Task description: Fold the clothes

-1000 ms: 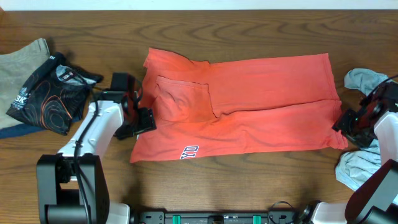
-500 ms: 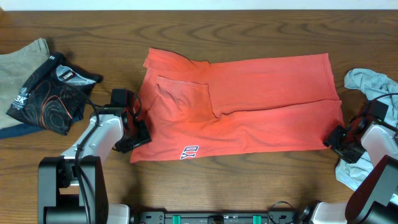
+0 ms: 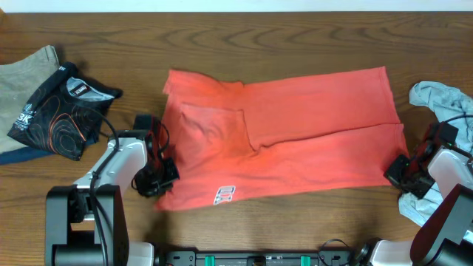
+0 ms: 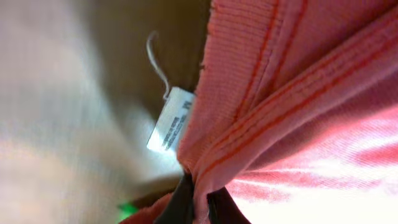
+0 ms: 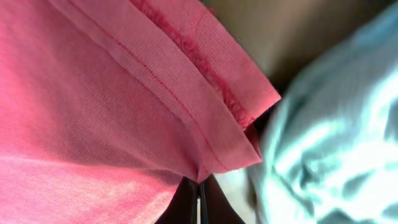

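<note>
Coral-red tee [image 3: 295, 133] on table [image 3: 222, 29], left hand [image 3: 164, 179], right hand [image 3: 400, 171] gripping its corners

a robotics lab bench, not a home: a wood-grain worktop [image 3: 295, 29] with a left arm [image 3: 89, 199] and a right arm [image 3: 451, 210] fixed by a black rail [image 3: 259, 258] at its near edge, a loose cable [image 3: 109, 133], crumpled garments [image 3: 55, 111] heaped far left, a grey-blue tee [image 3: 436, 96] right.

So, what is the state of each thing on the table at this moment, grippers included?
Coral-red cotton T-shirt: spread out, partly folded, near corners pinched.
Left gripper: shut on the T-shirt.
Right gripper: shut on the T-shirt.
Light grey-blue tee: crumpled, unfolded.
Black printed item: crumpled, lying on beige cloth.
</note>
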Robot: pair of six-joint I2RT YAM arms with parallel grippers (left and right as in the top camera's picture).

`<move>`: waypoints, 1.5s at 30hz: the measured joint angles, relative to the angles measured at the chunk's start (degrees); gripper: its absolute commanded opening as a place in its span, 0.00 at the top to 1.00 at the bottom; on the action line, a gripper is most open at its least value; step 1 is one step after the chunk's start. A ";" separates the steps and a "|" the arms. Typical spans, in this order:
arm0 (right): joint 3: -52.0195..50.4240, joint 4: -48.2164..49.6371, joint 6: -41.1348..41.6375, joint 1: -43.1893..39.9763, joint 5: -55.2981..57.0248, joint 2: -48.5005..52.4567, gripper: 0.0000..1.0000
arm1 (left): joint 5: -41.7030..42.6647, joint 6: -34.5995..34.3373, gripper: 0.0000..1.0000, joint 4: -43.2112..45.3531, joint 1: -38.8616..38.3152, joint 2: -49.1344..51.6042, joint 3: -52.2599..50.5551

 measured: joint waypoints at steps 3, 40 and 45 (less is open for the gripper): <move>-0.07 -3.89 0.04 -0.13 0.42 0.00 0.99 | -0.48 -0.96 0.94 -4.52 0.02 0.50 -0.72; 2.25 -5.40 -3.06 -2.03 -15.54 -20.37 0.16 | 6.10 3.87 0.02 17.79 0.07 -20.98 4.00; 2.25 -5.84 -3.32 -2.01 -16.15 -20.37 0.16 | 7.61 4.70 0.02 26.32 0.20 -16.70 5.95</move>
